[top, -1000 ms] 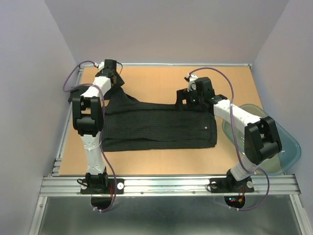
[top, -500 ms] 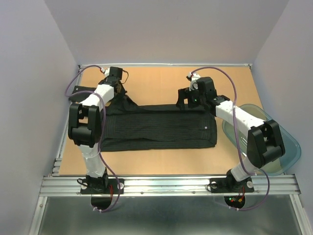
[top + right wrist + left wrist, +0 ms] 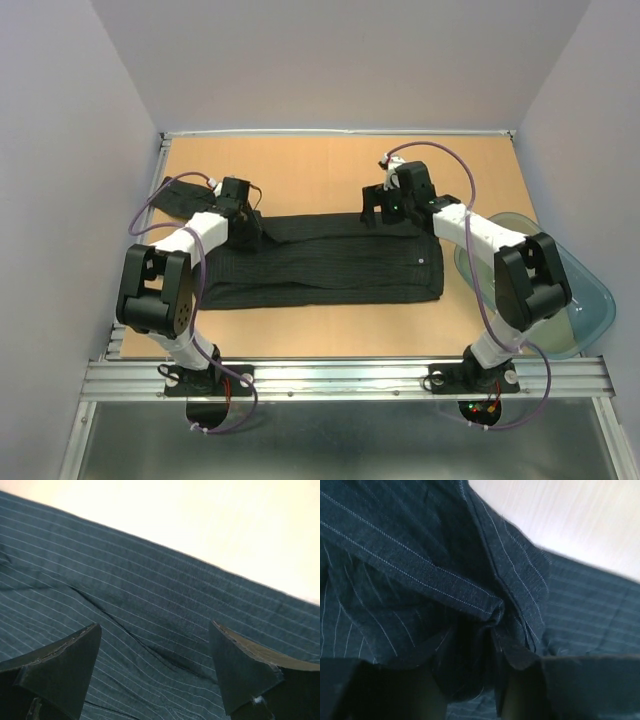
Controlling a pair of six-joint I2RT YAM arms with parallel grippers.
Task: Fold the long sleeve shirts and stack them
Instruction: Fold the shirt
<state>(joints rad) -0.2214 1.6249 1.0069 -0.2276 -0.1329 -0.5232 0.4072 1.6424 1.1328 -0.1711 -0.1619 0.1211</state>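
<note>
One of the long sleeve shirts [image 3: 330, 265], black with pale pinstripes, lies folded into a long band across the table. A sleeve end [image 3: 185, 195] trails off at the far left. My left gripper [image 3: 252, 232] is low on the band's far left part. In the left wrist view its fingers [image 3: 525, 690] stand apart with a bunched fold of the shirt [image 3: 395, 555] loose between them, gripper [image 3: 475, 680]. My right gripper [image 3: 383, 212] hovers over the band's far edge, open, gripper [image 3: 154, 630], with flat striped cloth [image 3: 150, 580] below it and nothing held.
The wooden table [image 3: 320, 165] is walled in at the back and both sides. A clear blue-green bin [image 3: 580, 300] sits off the right edge beside the right arm. A metal rail [image 3: 350, 378] runs along the near edge by the arm bases.
My left gripper came from the far left corner toward the near side and down onto the shirt, bringing the raised cloth with it; that cloth now lies low. The right arm barely moved.
</note>
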